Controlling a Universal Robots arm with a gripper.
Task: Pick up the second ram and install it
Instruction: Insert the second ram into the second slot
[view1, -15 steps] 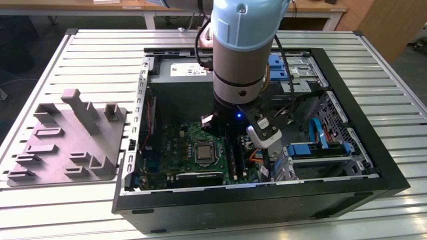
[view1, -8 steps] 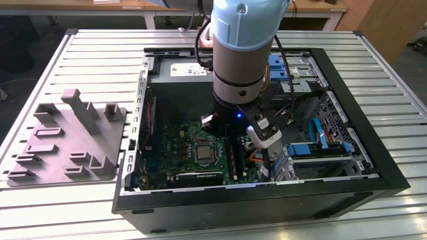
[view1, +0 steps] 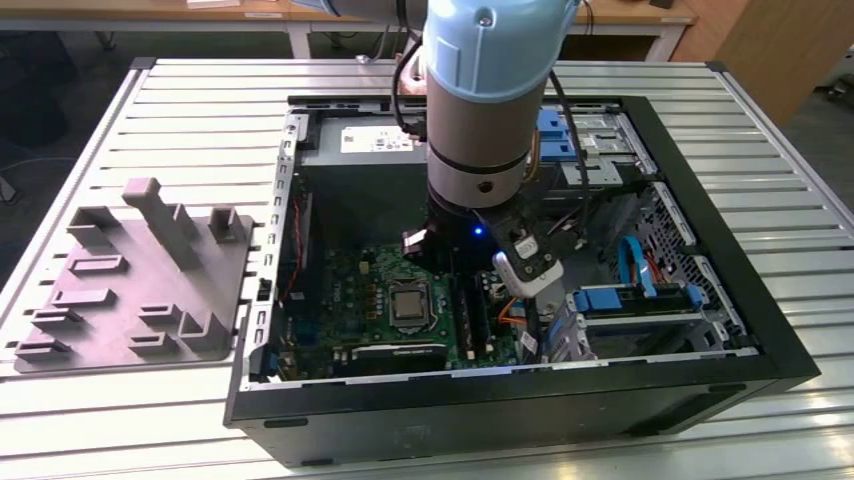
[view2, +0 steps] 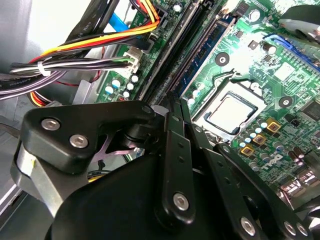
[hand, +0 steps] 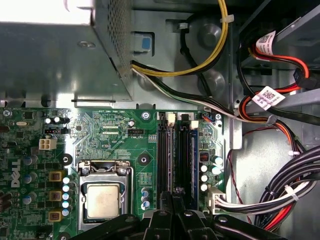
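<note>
Inside the open computer case on the slatted table, the gripper is holding its 2 fingers narrowly together over the black memory slots at the lower middle of the first wrist view, probably aligning to seat the second ram, though I cannot tell whether it sits between them.

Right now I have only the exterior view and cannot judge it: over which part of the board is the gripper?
Observer: In the first wrist view the gripper is over the memory slots, beside the processor socket.
Operator: Is a stick already seated?
Observer: In the second wrist view a bluish-green stick stands in a slot, in line with the gripper.
Operator: Cables nearby?
Observer: A white connector with cables sits just past the slots.
</note>
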